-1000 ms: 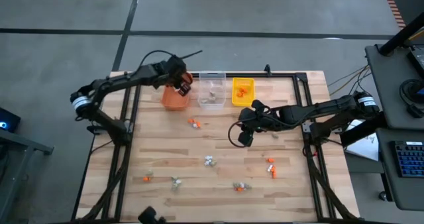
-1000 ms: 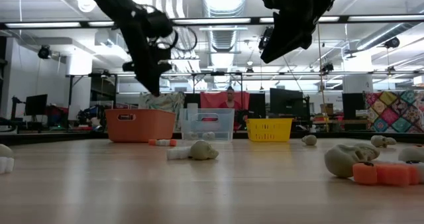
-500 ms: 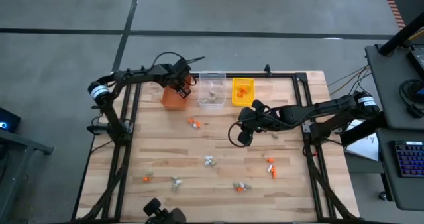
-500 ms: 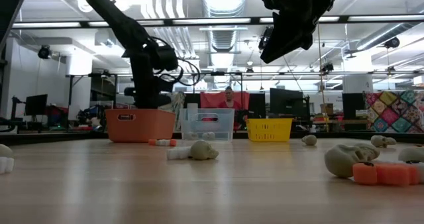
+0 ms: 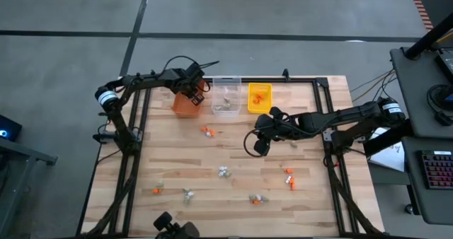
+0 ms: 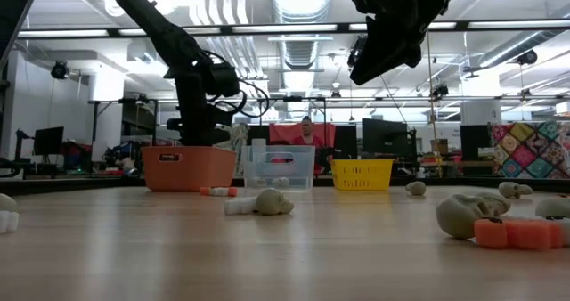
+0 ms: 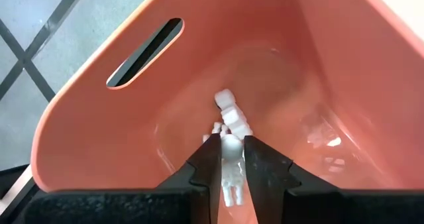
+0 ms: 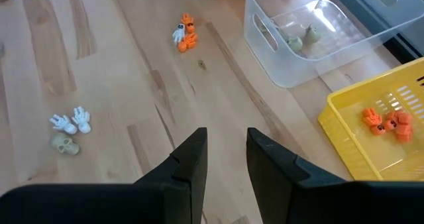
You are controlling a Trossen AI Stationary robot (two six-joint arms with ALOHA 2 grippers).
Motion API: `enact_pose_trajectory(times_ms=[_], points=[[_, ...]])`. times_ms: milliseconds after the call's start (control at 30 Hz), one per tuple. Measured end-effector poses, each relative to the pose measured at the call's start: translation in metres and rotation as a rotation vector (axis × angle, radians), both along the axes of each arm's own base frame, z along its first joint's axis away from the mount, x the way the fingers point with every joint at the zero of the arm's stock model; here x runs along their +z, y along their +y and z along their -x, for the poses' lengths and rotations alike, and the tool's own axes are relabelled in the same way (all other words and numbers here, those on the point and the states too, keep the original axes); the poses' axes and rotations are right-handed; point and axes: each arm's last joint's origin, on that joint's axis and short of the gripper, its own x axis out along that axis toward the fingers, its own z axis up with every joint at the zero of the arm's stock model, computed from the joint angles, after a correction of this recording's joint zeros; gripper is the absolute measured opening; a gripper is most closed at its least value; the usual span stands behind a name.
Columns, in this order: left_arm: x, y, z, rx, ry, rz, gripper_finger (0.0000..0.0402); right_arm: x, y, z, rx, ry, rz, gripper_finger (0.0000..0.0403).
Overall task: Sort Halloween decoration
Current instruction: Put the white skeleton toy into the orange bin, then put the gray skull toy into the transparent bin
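The trinkets lie scattered on the wooden table: an orange-and-white pair [image 5: 207,131], a pale cluster [image 5: 224,172], orange ones [image 5: 289,177] and others near the near edge [image 5: 257,199]. My left gripper [image 7: 230,168] points down into the orange bin [image 5: 185,106] and is shut on a white skeleton trinket [image 7: 231,174]. Another white piece [image 7: 230,110] shows just beyond the fingertips, on the bin's floor. My right gripper [image 5: 260,144] hangs open above the middle of the table, touching nothing; its fingers [image 8: 192,158] stand apart over bare wood. My left gripper pinches the white skeleton trinket's body [image 7: 231,159] between its two fingers [image 7: 211,164], coming from above and pointing down into the orange bin. The trinket lies along the fingers. Whether it touches the bin's floor, I cannot tell.
Three bins stand in a row at the far edge: orange [image 6: 187,167], clear [image 5: 226,96] holding grey-tan pieces [image 8: 299,38], yellow [image 5: 260,97] holding orange pieces [image 8: 387,121]. Black frame rails run along the table's left and right sides. A person shows far behind the bins [image 6: 309,127].
My left gripper has swung from a tilted pose to upright and come down over the orange bin at the far edge, still shut. In the last half second it has kept still. My right arm has not moved.
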Motion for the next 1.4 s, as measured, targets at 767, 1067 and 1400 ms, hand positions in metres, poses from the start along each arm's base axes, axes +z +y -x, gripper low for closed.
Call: enact_pose_trajectory(times_ms=[767, 1067, 1400], points=[[0.052, -0.028, 0.005, -0.033, -0.106, -0.072, 0.0096, 0.0, 0.0, 0.0, -0.011, -0.008, -0.011, 0.0095], [0.117, -0.092, 0.003, -0.179, -0.341, -0.187, 0.0096, 0.0, 0.0, 0.0, -0.043, -0.017, -0.04, 0.0095], [0.134, -0.182, -0.004, -0.441, -0.596, -0.183, 0.0096, -0.005, 0.0, 0.002, -0.107, -0.025, -0.104, 0.0095]])
